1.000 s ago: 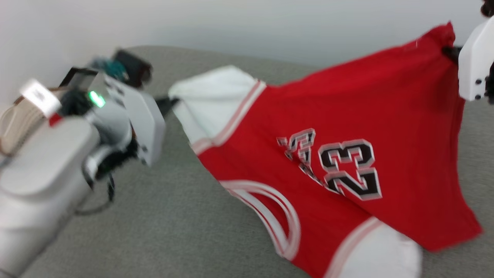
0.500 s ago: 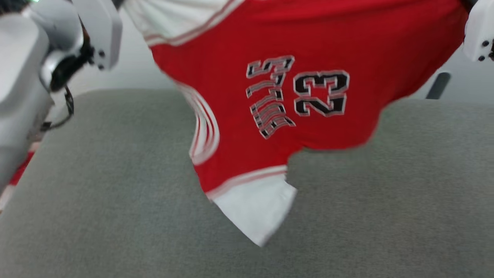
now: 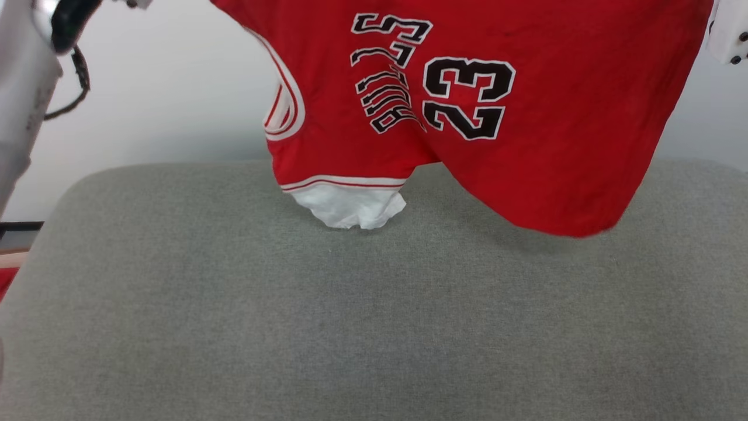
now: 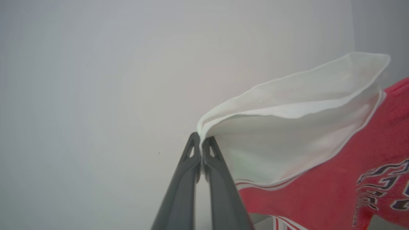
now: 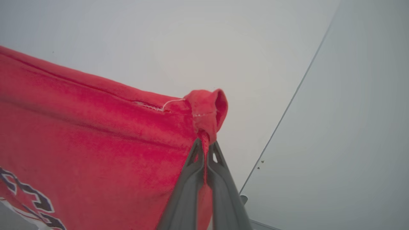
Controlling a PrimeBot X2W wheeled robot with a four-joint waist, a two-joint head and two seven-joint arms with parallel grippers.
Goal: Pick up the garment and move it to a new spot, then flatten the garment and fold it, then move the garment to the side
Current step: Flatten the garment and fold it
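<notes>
The garment [image 3: 543, 152], a red jersey with black "BULLS 23" lettering, hangs stretched in the air above the grey cushioned surface [image 3: 374, 327]. Its lower white sleeve [image 3: 350, 207] dangles down to the cushion. My left gripper [image 4: 200, 140] is shut on the edge of the other white sleeve [image 4: 287, 127]. My right gripper [image 5: 205, 145] is shut on a bunched red corner of the garment [image 5: 207, 108]. In the head view the left arm [image 3: 23, 70] is at the top left and the right gripper's white housing [image 3: 727, 35] at the top right.
The grey cushioned surface spreads wide under the hanging garment, with a pale wall [image 3: 175, 105] behind it. A strip of red and white cloth [image 3: 7, 275] shows at the left edge, beside the cushion.
Both grippers have lifted the garment from lying on the cushion to hanging high. The head camera has tilted, so the whole picture shifted. The lower sleeve now just reaches the surface.
</notes>
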